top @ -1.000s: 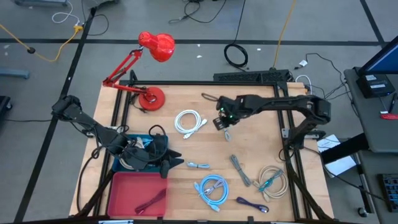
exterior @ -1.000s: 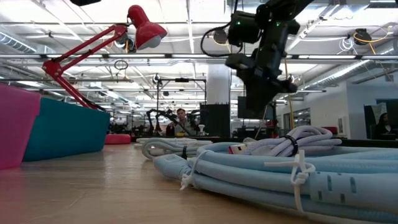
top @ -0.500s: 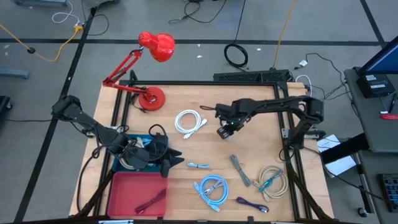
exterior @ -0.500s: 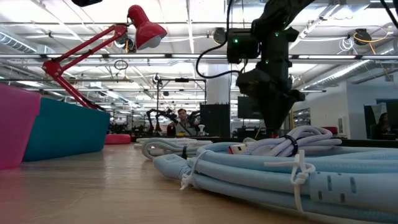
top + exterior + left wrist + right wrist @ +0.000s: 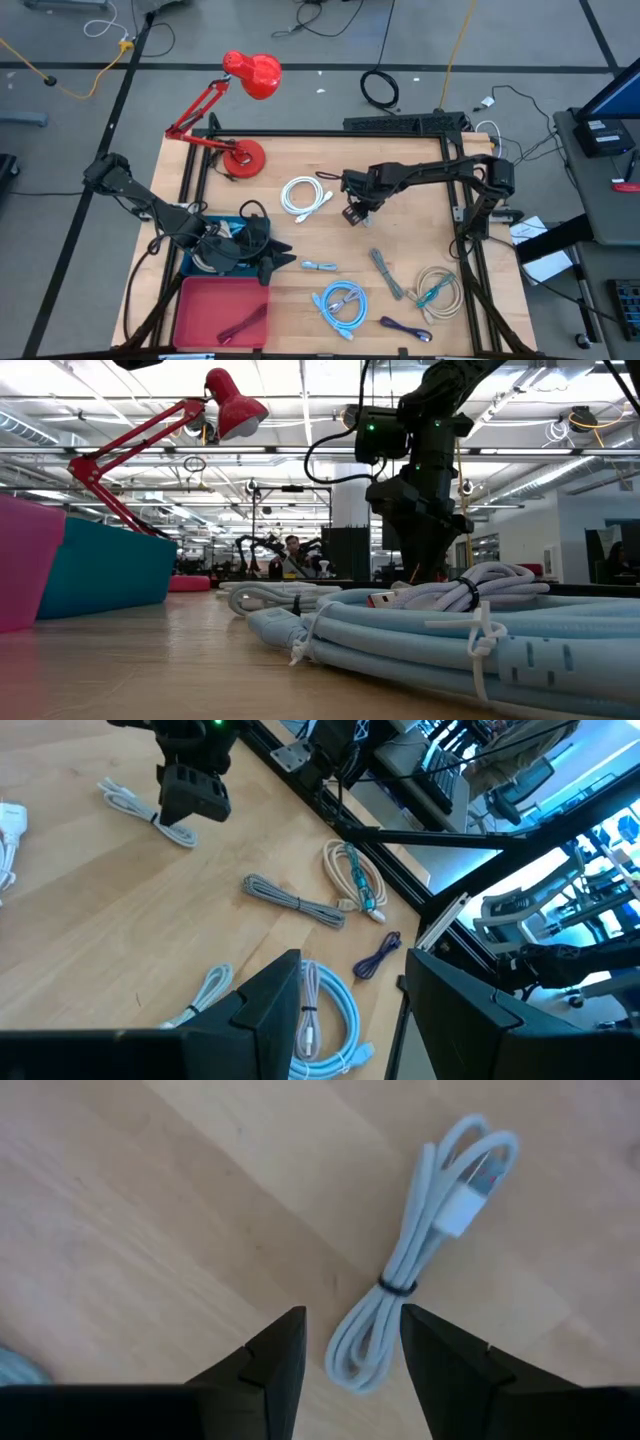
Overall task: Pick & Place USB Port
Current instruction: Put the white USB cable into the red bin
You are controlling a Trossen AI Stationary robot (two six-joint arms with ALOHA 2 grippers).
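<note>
Right hand [image 5: 345,1355]: fingers apart, directly over small bundled pale grey USB cable [image 5: 420,1265] on wooden tabletop [image 5: 400,240], centre.
Left hand [image 5: 350,1010]: fingers apart, 8 o'clock, over teal bin [image 5: 192,262].

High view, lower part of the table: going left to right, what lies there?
Pink bin → small pale-blue cable → blue coiled cable → grey bundled cable → beige coil with the teal cable. The purple cable overlaps these in order, so I leave it out.
</note>
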